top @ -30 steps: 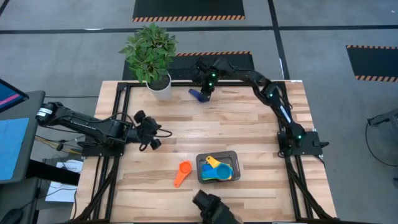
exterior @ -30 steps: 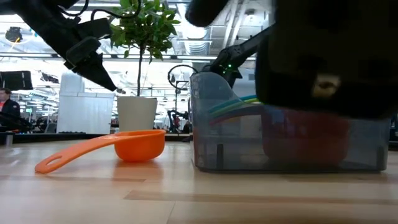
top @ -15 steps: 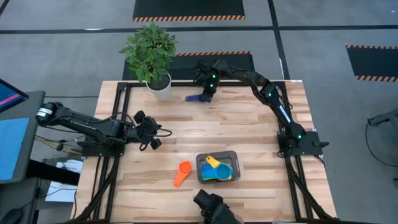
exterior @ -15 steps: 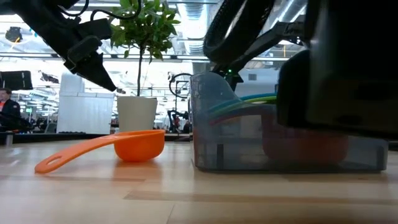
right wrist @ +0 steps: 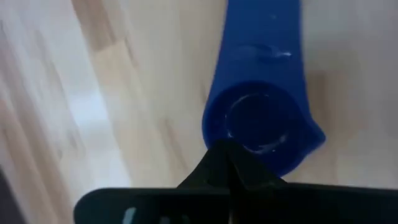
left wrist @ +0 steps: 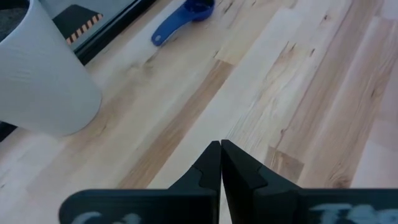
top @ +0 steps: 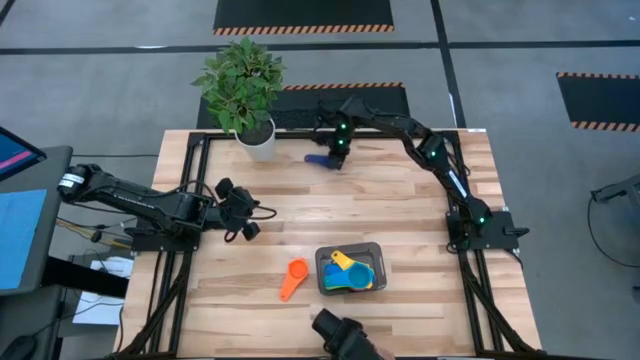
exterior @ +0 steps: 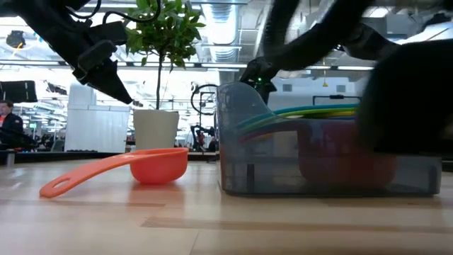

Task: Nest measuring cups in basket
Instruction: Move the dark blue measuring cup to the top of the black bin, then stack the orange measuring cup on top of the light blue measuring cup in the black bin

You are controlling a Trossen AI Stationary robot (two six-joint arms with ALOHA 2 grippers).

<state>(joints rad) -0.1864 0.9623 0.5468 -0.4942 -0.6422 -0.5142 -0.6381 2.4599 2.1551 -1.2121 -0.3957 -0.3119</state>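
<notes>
Dark blue cup (top: 319, 158) is lying at the table's far edge, right gripper (top: 337, 152) shut at its bowl rim. Several cups are sitting nested in the basket (top: 350, 249); orange cup (top: 294, 276) is waiting beside it. Left gripper (top: 243, 212) is idling, fingers closed, empty.

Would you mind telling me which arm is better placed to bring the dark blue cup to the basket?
The right. Its gripper is at the dark blue cup at the table's far edge, jaws shut at the bowl's rim. The left gripper, jaws shut, waits at the left side, farther from it.
</notes>
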